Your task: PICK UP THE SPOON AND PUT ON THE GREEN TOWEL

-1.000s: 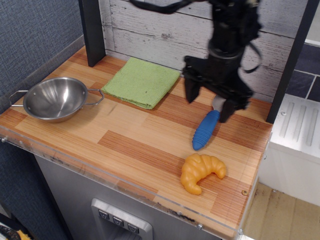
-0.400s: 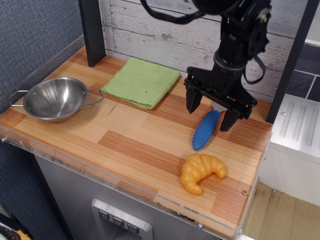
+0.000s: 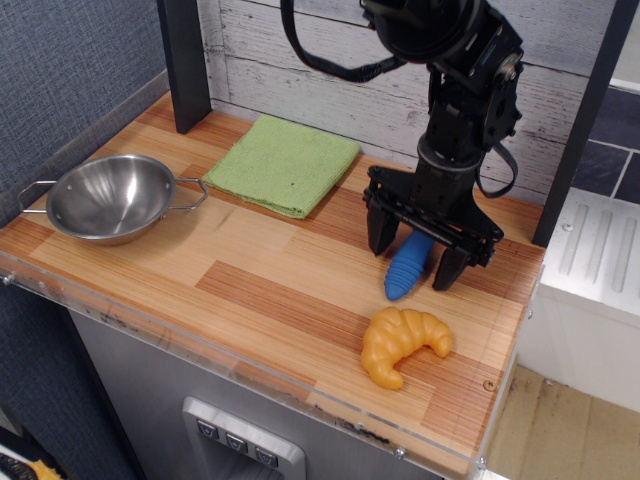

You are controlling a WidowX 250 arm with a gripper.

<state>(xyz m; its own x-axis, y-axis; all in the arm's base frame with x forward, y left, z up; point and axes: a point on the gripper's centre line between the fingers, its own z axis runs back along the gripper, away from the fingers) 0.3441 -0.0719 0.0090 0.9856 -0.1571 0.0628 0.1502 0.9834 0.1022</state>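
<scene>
I see my black claw (image 3: 415, 251) spread wide, low over the wooden plank surface (image 3: 260, 290), one finger on each side of the spoon with the thick ribbed blue plastic handle (image 3: 407, 268). Neither finger clearly touches the handle; nothing is gripped. The spoon lies flat at the right rear of the surface, its long axis running from the back wall toward the front edge, tilted slightly leftward at the near end. The claw hides its metal bowl end. One orange plastic croissant (image 3: 402, 344) sits just in front of the handle tip, apart from it. One light lime-green folded towel (image 3: 284, 165) lies flat toward the back, left of the claw. One two-handled steel bowl (image 3: 110, 198) stands at the far left, well apart from the spoon.
</scene>
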